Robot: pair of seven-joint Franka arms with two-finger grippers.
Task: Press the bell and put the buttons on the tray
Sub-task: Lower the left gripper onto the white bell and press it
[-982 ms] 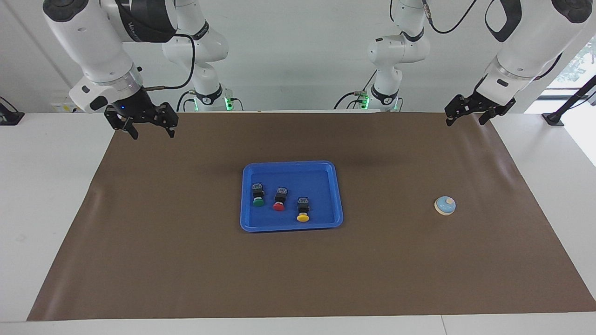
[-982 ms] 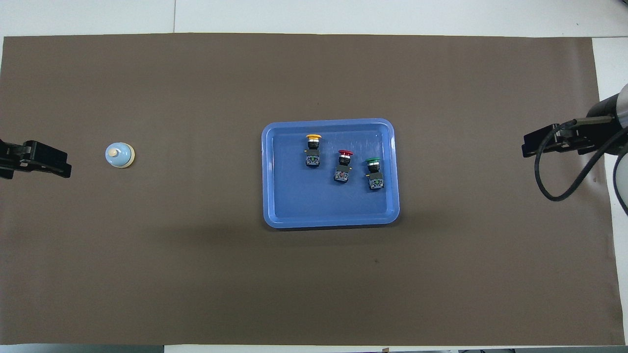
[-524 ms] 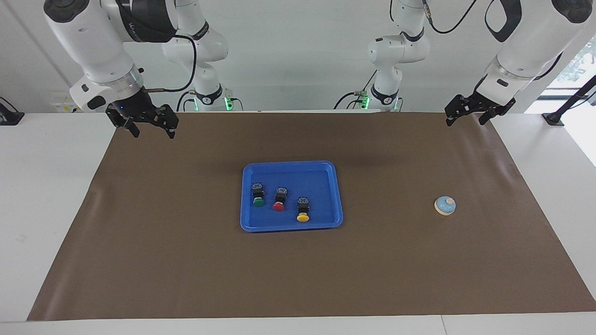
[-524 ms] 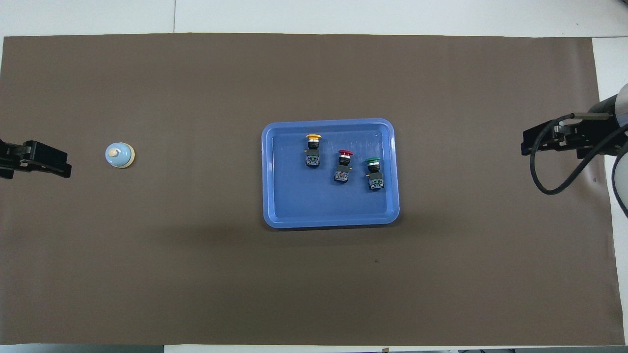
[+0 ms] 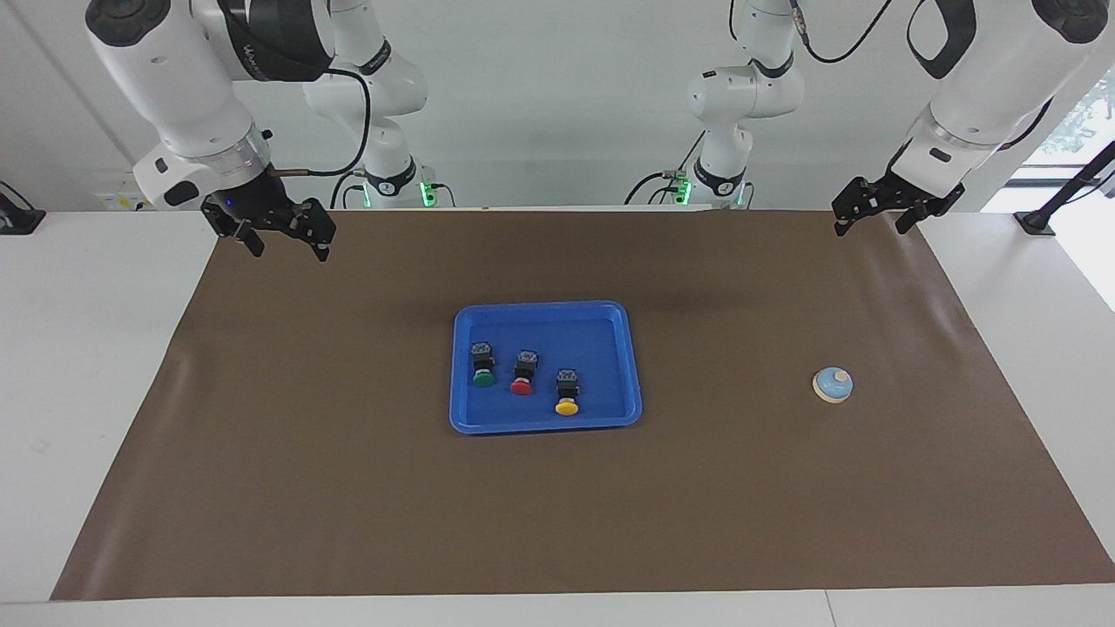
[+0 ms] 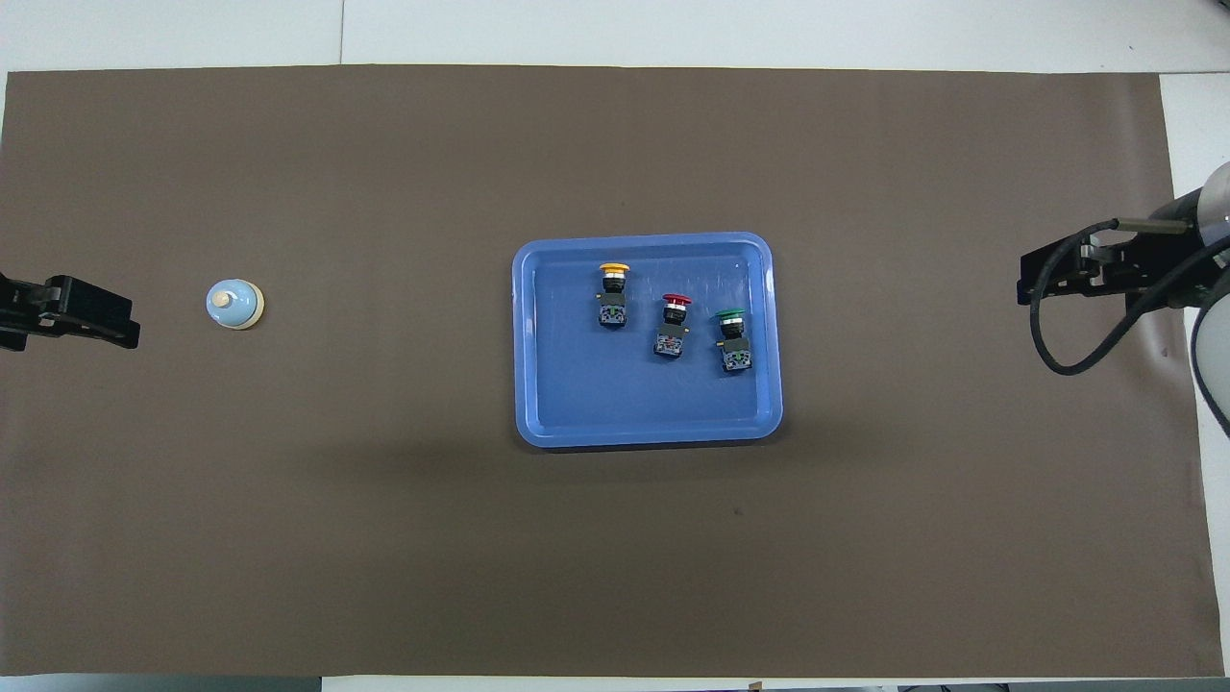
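- The brown mat (image 5: 348,488) covers most of the table, and nothing on it is out of place that I can see.
- The blue tray (image 5: 547,424) sits in the middle of the mat, flat, well apart from both my grippers.
- My right gripper (image 5: 280,248) hangs in the air over the mat's edge at the right arm's end, fingers spread apart, holding nothing.
- My left gripper (image 5: 871,223) hangs over the mat's edge at the left arm's end, fingers apart too, empty; this arm waits.
- All three buttons are in the tray, lying on their sides in a slanted row: the green button (image 5: 482,365), the red button (image 5: 523,374) beside it, and the yellow button (image 5: 567,393) farthest from me.
- So the placing part reads as done; no button is left on the mat.
- The bell (image 5: 833,385) stands upright on the mat toward the left arm's end, well apart from the tray, with nothing touching it.
- I can't tell from here whether the bell has been rung; if not, that press is the one thing left, and my left gripper is the handier one for it.
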